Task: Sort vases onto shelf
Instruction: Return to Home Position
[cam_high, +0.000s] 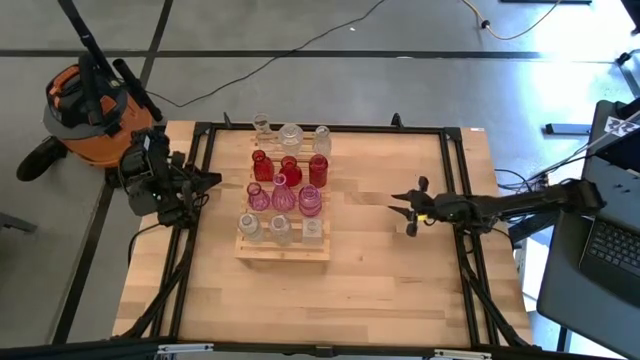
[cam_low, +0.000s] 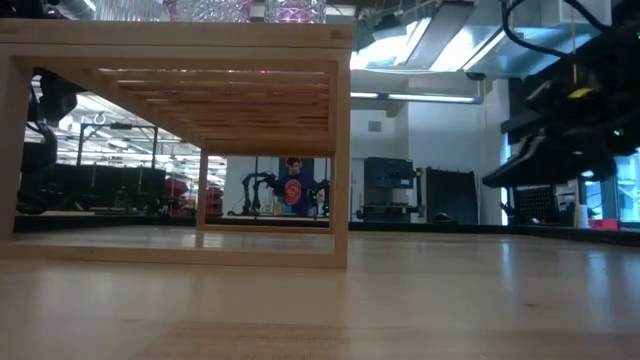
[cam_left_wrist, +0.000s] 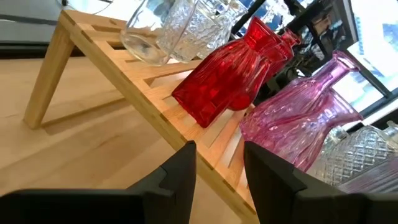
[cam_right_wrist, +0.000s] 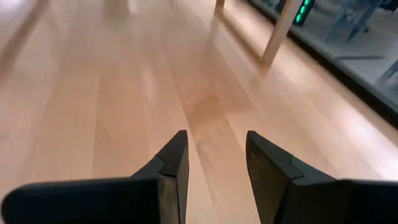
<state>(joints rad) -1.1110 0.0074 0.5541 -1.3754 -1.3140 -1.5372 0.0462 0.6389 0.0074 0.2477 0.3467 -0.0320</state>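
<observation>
Nearest me, the left gripper (cam_left_wrist: 219, 149) hangs with its fingers (cam_left_wrist: 180, 171) parted by a modest gap and nothing between them. The edge of the shelf (cam_left_wrist: 134, 74) sits just ahead of its tips. Close beyond that edge stand a red vase (cam_left_wrist: 227, 78) and a pink vase (cam_left_wrist: 298, 127), with clear vases (cam_left_wrist: 180, 28) off to one side. The right gripper (cam_high: 402, 203) hovers over bare table (cam_high: 380, 290), also parted and empty, the shelf well apart in front of it. Every vase looks placed. My worry is the left arm: if it swings sideways instead of drawing straight back, a finger could clip the shelf and topple the close-packed vases.
</observation>
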